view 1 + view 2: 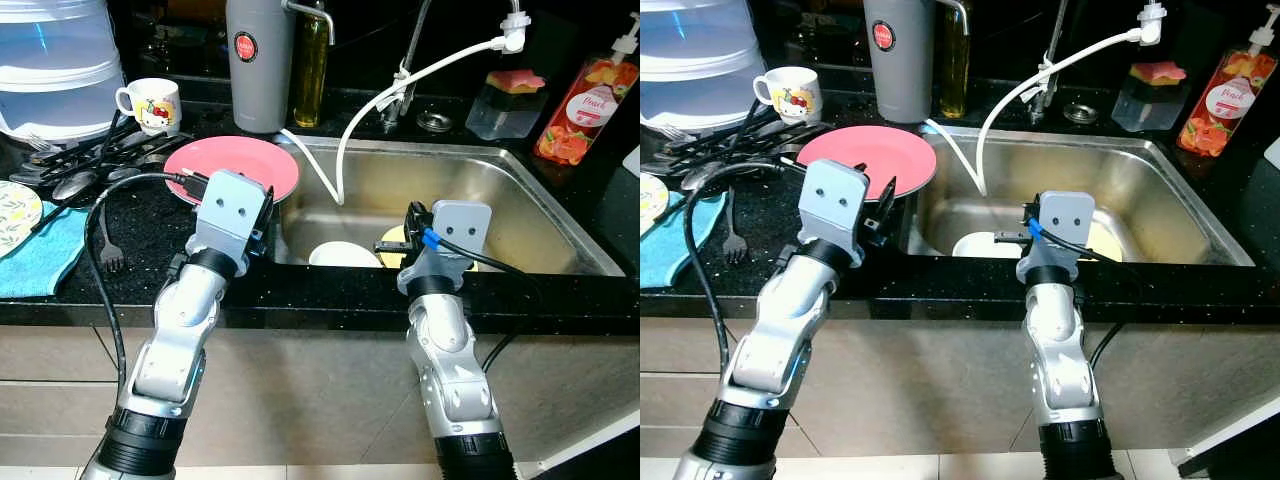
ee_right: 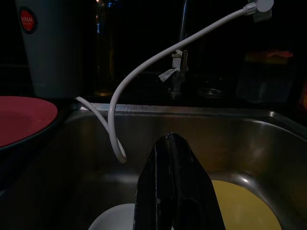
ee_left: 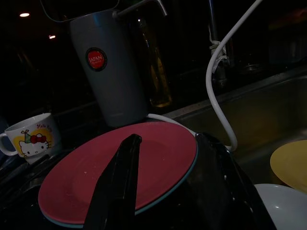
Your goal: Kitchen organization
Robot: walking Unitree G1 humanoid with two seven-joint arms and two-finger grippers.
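Observation:
A red plate point(image 1: 235, 165) lies on the black counter just left of the steel sink point(image 1: 500, 190). My left gripper point(image 3: 168, 140) is open at the plate's near edge, one finger point(image 3: 125, 165) over the plate's face and the other beside its rim; it holds nothing. Down in the sink lie a white dish point(image 1: 343, 255) and a yellow plate point(image 1: 1102, 240). My right gripper point(image 2: 168, 139) is shut and empty, hanging over the sink's front edge above these two dishes.
Behind the red plate stand a grey flask point(image 1: 258, 60), an oil bottle point(image 1: 310, 65) and a cartoon mug point(image 1: 150, 103). A white hose point(image 1: 370, 110) loops into the sink. Cutlery point(image 1: 90, 160), a fork point(image 1: 108, 250) and a blue cloth point(image 1: 45, 255) lie left. A soap bottle point(image 1: 585, 110) stands right.

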